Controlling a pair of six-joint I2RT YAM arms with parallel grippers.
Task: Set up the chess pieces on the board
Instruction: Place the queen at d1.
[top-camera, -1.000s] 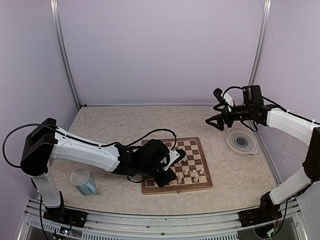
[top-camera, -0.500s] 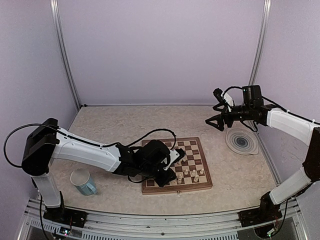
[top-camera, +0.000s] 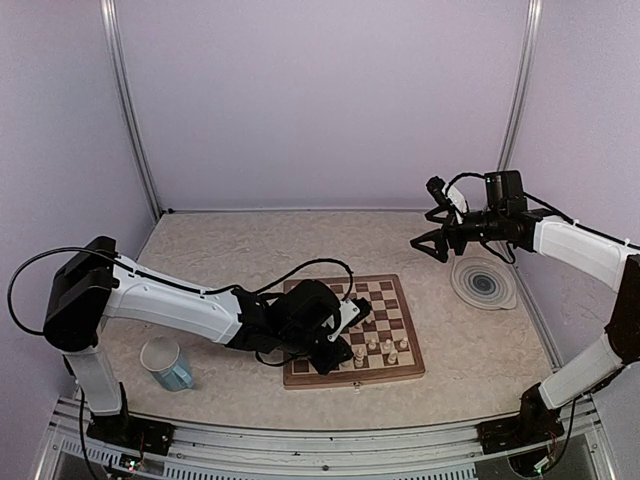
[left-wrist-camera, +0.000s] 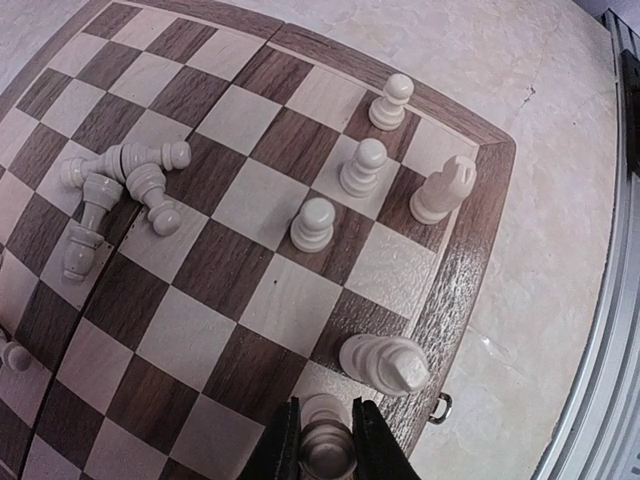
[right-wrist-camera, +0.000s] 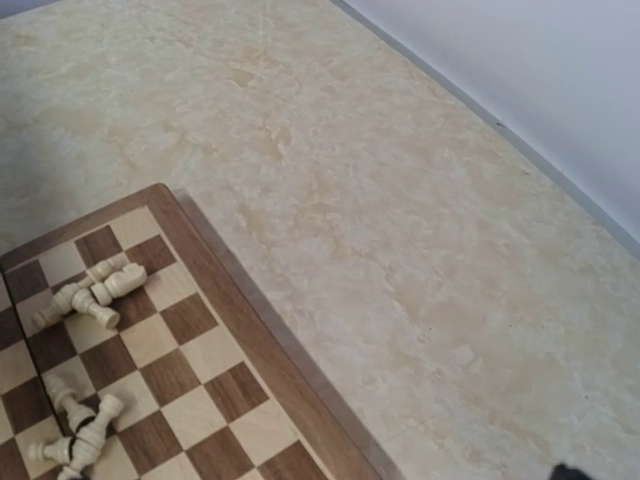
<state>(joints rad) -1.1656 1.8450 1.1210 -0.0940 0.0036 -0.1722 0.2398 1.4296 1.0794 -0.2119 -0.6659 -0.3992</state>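
The wooden chessboard (top-camera: 392, 303) lies in the middle of the table. My left gripper (top-camera: 343, 351) hangs low over its near edge. In the left wrist view the left gripper (left-wrist-camera: 326, 442) is shut on a cream chess piece (left-wrist-camera: 326, 450) that stands upright on a near-row square. Several pieces stand upright near that corner, among them a tall one (left-wrist-camera: 385, 363) and a pawn (left-wrist-camera: 313, 223). A pile of fallen pieces (left-wrist-camera: 118, 178) lies further in. My right gripper (top-camera: 428, 240) is open and empty, held high above the table right of the board; the right wrist view shows the board's border (right-wrist-camera: 252, 345) and more fallen pieces (right-wrist-camera: 90, 290).
A round grey-blue ringed plate (top-camera: 483, 283) sits right of the board, below the right arm. A light blue cup (top-camera: 166, 363) stands at the near left beside the left arm. A small metal clasp (left-wrist-camera: 441, 406) sticks out of the board's near edge. Walls enclose the table.
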